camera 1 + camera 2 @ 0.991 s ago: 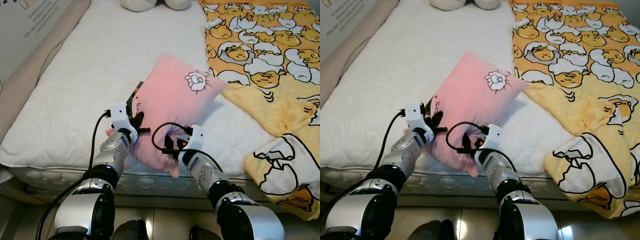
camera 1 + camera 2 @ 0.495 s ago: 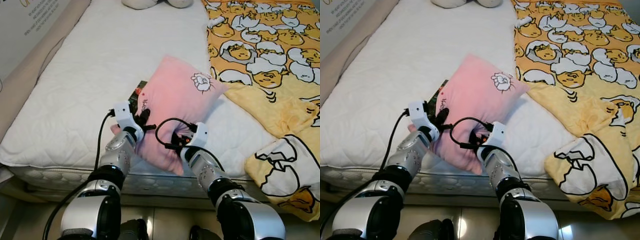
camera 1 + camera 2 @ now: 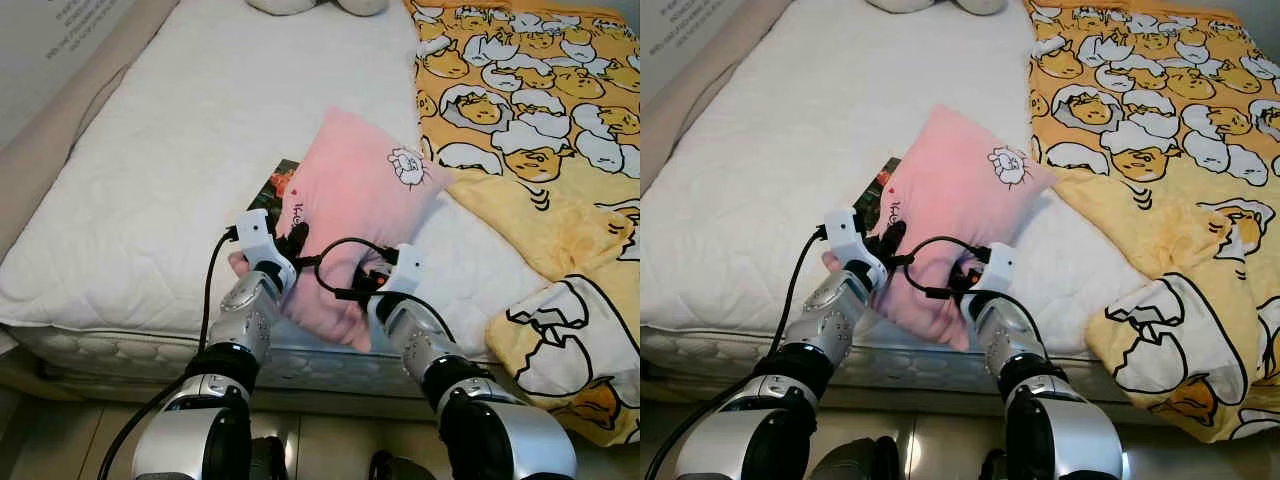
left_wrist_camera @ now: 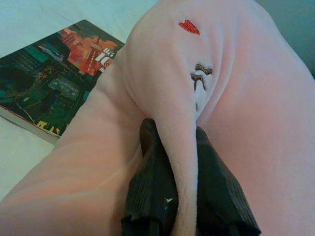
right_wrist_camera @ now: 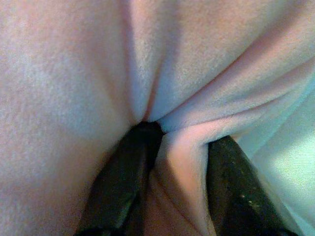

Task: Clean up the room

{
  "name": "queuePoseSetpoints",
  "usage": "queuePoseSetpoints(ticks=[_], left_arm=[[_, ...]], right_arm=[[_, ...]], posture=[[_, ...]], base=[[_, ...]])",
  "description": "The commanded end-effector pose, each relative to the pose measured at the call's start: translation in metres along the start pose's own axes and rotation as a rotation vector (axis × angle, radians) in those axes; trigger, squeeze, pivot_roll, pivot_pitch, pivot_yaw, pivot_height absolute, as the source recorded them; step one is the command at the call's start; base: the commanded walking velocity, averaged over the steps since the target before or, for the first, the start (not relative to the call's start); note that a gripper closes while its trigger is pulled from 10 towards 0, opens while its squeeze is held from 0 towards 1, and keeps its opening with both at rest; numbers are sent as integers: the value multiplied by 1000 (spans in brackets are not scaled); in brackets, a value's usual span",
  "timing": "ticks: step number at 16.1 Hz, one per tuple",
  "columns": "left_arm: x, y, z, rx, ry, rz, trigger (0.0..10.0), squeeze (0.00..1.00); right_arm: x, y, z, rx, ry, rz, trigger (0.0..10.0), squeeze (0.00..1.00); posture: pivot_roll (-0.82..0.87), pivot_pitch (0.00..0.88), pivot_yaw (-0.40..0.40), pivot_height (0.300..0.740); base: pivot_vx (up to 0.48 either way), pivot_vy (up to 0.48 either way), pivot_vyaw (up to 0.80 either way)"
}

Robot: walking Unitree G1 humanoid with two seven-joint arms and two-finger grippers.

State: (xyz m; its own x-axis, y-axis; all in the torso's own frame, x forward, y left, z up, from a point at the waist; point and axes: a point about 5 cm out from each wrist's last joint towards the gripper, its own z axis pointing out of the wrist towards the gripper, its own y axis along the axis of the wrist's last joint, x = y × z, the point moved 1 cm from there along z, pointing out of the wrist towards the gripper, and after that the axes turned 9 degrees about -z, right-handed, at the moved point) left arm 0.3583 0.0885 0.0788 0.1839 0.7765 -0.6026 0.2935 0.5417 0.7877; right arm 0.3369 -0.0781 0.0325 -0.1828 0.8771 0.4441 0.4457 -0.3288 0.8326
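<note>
A pink pillow (image 3: 360, 200) with a small sheep drawing is held tilted above the near edge of the white mattress (image 3: 190, 140). My left gripper (image 3: 296, 243) is shut on the pillow's left edge; in the left wrist view a fold of pink fabric (image 4: 177, 123) is pinched between its black fingers (image 4: 152, 187). My right gripper (image 3: 366, 283) is shut on the pillow's lower edge, with fabric (image 5: 182, 147) bunched between its fingers (image 5: 123, 177). A book (image 3: 279, 180) with a dark city cover lies on the mattress, partly hidden behind the pillow.
A yellow blanket (image 3: 540, 120) with egg cartoons covers the bed's right side and hangs over the front edge. A plush toy (image 3: 300, 5) lies at the head of the bed. A beige bed frame (image 3: 60, 130) runs along the left. Tiled floor (image 3: 320, 450) lies below.
Both grippers have carried the pillow slightly to the right over the bed edge. The camera has shifted a little, and more of the book shows beside the pillow.
</note>
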Motion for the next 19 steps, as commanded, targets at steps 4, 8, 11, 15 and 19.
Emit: queuePoseSetpoints(ticks=[4,8,11,15,19], left_arm=[[-24,14,11,-9,-68,42,0,0],[-42,74,15,-206,-113,89,0,0],[-36,83,12,-259,-48,171,0,0],[-28,84,8,-266,2,243,0,0],[-35,93,11,-270,-42,315,0,0]], right_arm=[[9,56,8,-169,55,-88,0,0],[13,125,4,-353,74,-277,0,0],[2,151,-5,-435,-7,-397,0,0],[-9,150,-13,-463,-45,-383,0,0],[-15,146,-16,-463,-72,-397,0,0]], posture=[[88,55,-43,740],[62,27,-59,740],[55,30,-72,740],[58,30,-52,740],[47,17,-17,740]], base=[[0,0,0],[0,0,0],[0,0,0],[0,0,395],[0,339,500]])
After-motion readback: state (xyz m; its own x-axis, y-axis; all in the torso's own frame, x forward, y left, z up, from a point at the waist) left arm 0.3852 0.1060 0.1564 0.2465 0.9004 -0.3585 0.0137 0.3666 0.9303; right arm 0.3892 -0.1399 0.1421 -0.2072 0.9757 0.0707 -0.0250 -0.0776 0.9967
